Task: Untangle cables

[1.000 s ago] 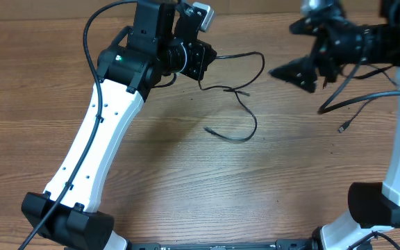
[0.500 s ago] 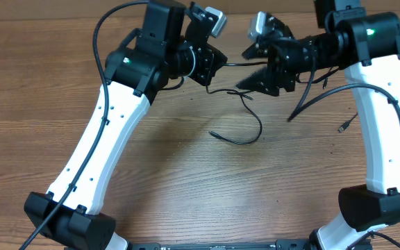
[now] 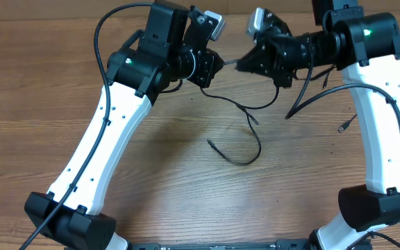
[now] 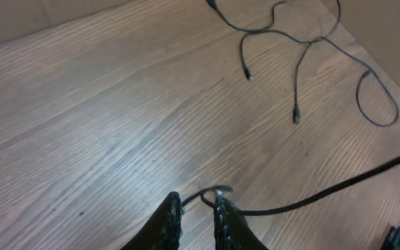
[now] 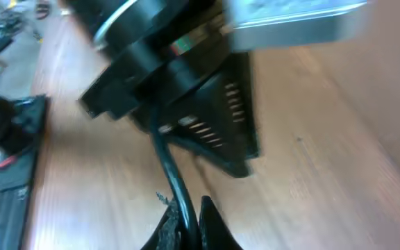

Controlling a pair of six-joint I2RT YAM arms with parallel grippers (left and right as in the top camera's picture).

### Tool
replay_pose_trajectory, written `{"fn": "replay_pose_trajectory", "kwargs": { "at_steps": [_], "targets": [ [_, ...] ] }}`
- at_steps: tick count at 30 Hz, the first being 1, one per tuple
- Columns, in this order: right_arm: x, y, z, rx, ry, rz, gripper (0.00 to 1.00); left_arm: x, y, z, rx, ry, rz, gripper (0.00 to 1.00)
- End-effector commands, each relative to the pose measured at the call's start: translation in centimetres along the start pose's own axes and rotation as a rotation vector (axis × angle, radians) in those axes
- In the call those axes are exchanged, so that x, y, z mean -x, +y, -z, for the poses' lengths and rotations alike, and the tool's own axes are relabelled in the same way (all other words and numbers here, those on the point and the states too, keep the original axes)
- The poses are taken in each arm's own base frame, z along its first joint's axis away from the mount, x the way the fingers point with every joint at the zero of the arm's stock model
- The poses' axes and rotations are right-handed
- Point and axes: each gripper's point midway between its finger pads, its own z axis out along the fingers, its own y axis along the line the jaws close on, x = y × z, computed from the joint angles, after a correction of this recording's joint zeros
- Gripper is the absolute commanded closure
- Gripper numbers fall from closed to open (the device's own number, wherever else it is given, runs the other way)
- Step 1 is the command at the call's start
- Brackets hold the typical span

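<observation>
The right pincer [image 5: 187, 207] is clamped on a cable [image 5: 165, 161] that runs from its tips straight to the left pincer [image 4: 196, 201], just opposite. The left pincer stands narrow, with a slim gap between its fingers [image 4: 172, 222] and the cable's plug [image 4: 221, 189] at their tips. Whether it grips, I cannot tell. Both pincers hang close together over the far side of the bench [image 3: 186, 180]. The other cables [image 3: 250, 139] lie in loose loops on the bench at its right side.
</observation>
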Motion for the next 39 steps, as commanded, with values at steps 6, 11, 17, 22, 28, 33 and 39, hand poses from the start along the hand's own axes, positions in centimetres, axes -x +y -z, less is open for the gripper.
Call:
{"fn": "replay_pose_trajectory", "kwargs": {
  "at_steps": [6, 11, 17, 22, 28, 33, 39],
  "targets": [
    [-2.6, -8.7, 5.5, -0.389, -0.008, -0.471, 0.96, -0.1, 0.2, 0.7, 0.026, -0.002, -0.028, 0.0],
    [-5.1, -11.7, 10.0, -0.523, -0.067, -0.672, 0.96, -0.8, 1.1, 0.8, 0.078, 0.027, -0.015, 0.0],
    [-8.5, -13.6, 15.5, -0.636, -0.147, -0.889, 0.96, -2.4, 3.4, 1.2, 0.217, 0.088, 0.002, 0.0],
    [-9.1, -13.4, 17.9, -0.604, -0.22, -0.932, 0.96, -2.7, 3.7, 1.3, 0.232, 0.101, 0.006, 0.0],
    [-11.5, -14.1, 21.7, -0.707, -0.24, -0.972, 0.96, -2.7, 3.7, 1.3, 0.233, 0.101, 0.006, 0.0],
    [-14.9, -14.9, 26.5, -0.884, -0.228, -1.012, 0.96, -2.7, 3.7, 1.3, 0.233, 0.101, 0.005, 0.0],
    [-18.2, -14.7, 32.6, -1.05, -0.255, -1.042, 0.96, -2.7, 3.7, 1.3, 0.233, 0.101, 0.006, 0.0]
  ]
}}
